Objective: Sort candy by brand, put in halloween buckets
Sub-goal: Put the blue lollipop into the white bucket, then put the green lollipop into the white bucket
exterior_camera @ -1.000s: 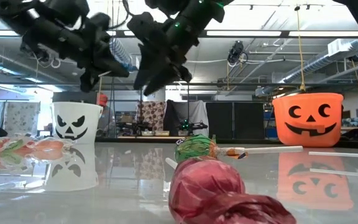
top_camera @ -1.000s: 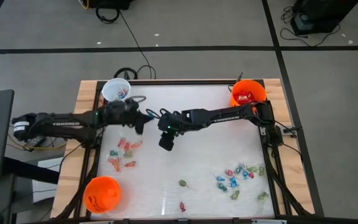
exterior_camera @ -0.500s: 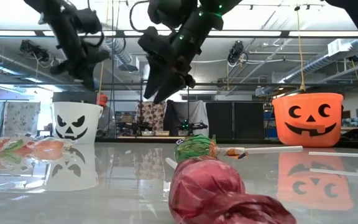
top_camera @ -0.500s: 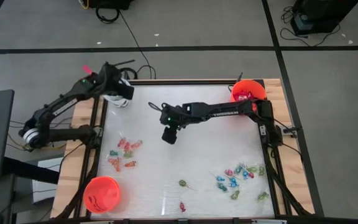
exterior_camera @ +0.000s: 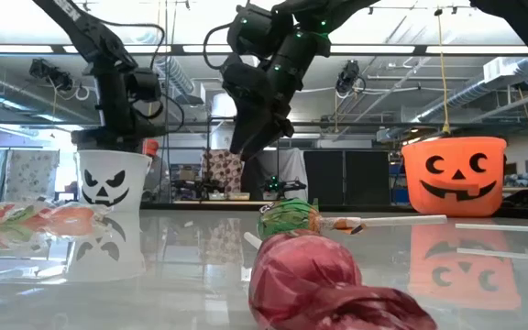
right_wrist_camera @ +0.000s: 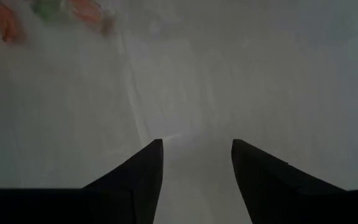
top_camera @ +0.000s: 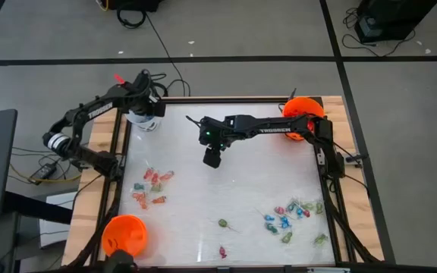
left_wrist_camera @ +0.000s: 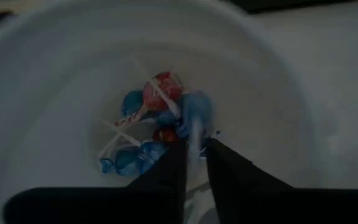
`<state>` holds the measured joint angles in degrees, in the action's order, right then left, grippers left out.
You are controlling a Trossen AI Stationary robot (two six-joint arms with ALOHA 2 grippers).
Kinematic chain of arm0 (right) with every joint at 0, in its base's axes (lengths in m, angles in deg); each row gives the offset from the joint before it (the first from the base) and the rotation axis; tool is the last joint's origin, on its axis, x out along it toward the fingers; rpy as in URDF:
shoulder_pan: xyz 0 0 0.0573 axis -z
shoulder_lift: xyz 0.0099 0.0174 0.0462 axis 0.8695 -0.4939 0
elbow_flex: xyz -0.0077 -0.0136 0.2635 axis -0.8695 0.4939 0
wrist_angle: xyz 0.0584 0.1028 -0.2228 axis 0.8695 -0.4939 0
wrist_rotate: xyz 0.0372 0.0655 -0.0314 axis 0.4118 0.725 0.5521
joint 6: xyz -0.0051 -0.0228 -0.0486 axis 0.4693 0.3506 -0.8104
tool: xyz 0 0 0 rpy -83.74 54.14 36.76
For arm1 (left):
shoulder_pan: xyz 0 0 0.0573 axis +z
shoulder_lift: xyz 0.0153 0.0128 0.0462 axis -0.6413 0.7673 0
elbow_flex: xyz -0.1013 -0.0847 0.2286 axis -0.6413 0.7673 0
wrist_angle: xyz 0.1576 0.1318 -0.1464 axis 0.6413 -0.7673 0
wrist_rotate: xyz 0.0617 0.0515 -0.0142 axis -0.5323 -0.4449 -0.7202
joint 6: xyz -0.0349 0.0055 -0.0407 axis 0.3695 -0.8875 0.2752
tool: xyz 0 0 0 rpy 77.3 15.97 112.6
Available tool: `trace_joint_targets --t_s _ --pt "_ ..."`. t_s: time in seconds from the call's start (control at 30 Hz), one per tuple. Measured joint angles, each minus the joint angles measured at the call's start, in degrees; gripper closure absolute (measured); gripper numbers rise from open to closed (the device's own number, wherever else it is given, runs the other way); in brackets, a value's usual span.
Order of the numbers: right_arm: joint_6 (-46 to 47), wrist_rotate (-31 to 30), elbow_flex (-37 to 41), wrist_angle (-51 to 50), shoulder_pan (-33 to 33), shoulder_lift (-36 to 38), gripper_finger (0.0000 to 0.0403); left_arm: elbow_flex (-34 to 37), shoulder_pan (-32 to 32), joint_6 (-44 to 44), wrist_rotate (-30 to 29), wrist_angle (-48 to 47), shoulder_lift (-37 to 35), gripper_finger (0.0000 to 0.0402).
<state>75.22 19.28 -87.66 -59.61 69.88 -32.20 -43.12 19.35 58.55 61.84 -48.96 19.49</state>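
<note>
Left end effector point(left_wrist_camera: 194, 146) hangs over the mouth of the white bucket point(left_wrist_camera: 42, 93), and I cannot tell whether it is spread or pinching. A smeared blue lollipop point(left_wrist_camera: 194, 118) sits right at its tip, too blurred for me to judge contact. Below it, on the bucket floor, lie more blue-wrapped lollipops point(left_wrist_camera: 129, 158) and a red one point(left_wrist_camera: 163, 90). From overhead, this end effector covers most of the bucket, and in the low view its tip drops out of sight behind the rim.

Right end effector point(top_camera: 212, 159) is about half open with nothing between its fingers point(right_wrist_camera: 142, 171), pointing down at bare surface point(top_camera: 241, 189). Off to its left-arm side is a small cluster of orange-red and green pieces point(top_camera: 152, 188), which show in its wrist view only as blurred specks. Well away toward the front right lies a scatter of blue and green candy point(top_camera: 290, 216), with a green lollipop point(top_camera: 223, 224) and a red lollipop point(top_camera: 221, 251) closer in. Wrapper brands are too small for me to read.

Behind the right end effector along its own arm, the far orange bucket point(top_camera: 302, 114) is partly hidden by that arm. Another orange bucket point(top_camera: 124, 235) stands at the front left corner, outside the low view.
</note>
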Motion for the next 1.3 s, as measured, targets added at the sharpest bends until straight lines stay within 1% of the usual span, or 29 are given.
trace_joint_targets --t_s 0.17,0.27,0.43,0.57,0.63,0.7,0.8,0.87,1.0,1.1,1.17,1.3 --pt "-1.1 0.0 0.0 -1.1 0.0 0.0 0.0201 0.0 0.4 -0.7 -0.3 0.0 2.0 0.0262" --pt "-0.7 0.0 0.0 -1.7 -0.1 0.0 0.0201 0.0 0.4 -2.8 0.4 0.0 0.7 0.0238" --pt "1.4 0.3 0.0 -2.1 -1.2 0.0 0.0201 -3.2 -0.9 -5.5 0.6 -2.9 -4.1 0.0232" --pt "4.4 2.4 0.0 -2.5 -3.2 0.0 0.0202 -5.7 -4.6 -9.3 1.0 -4.5 -9.3 0.0238" --pt "6.0 2.0 0.0 -2.6 -4.9 0.0 0.0202 -5.9 -7.7 -11.4 2.6 -5.0 -12.2 0.024" --pt "7.8 0.9 0.0 -2.5 -7.0 0.0 0.0202 -5.9 -11.5 -14.3 5.6 -5.0 -14.7 0.0241" --pt "9.0 -0.7 0.0 -1.8 -10.8 0.0 0.0202 -5.9 -18.2 -17.5 10.2 -5.7 -17.7 0.0241" --pt "11.4 -2.7 0.0 -1.7 -13.8 0.0 0.0203 -5.9 -23.0 -17.9 12.1 -5.7 -19.3 0.0241" --pt "18.9 -5.0 0.0 -1.8 -19.9 0.0 0.0208 -5.9 -32.6 -18.0 13.4 -5.2 -21.2 0.0241" --pt "25.2 -8.0 0.0 -2.0 -24.5 0.0 0.0211 -5.9 -39.4 -18.0 13.4 -4.6 -21.5 0.0241" --pt "28.7 -10.1 0.0 -2.1 -27.3 0.0 0.0213 -5.9 -43.7 -18.0 13.5 -3.2 -21.5 0.0241" --pt "32.9 -12.1 0.0 -2.2 -32.1 0.0 0.0214 -5.9 -51.2 -18.1 13.5 1.1 -21.0 0.0241"
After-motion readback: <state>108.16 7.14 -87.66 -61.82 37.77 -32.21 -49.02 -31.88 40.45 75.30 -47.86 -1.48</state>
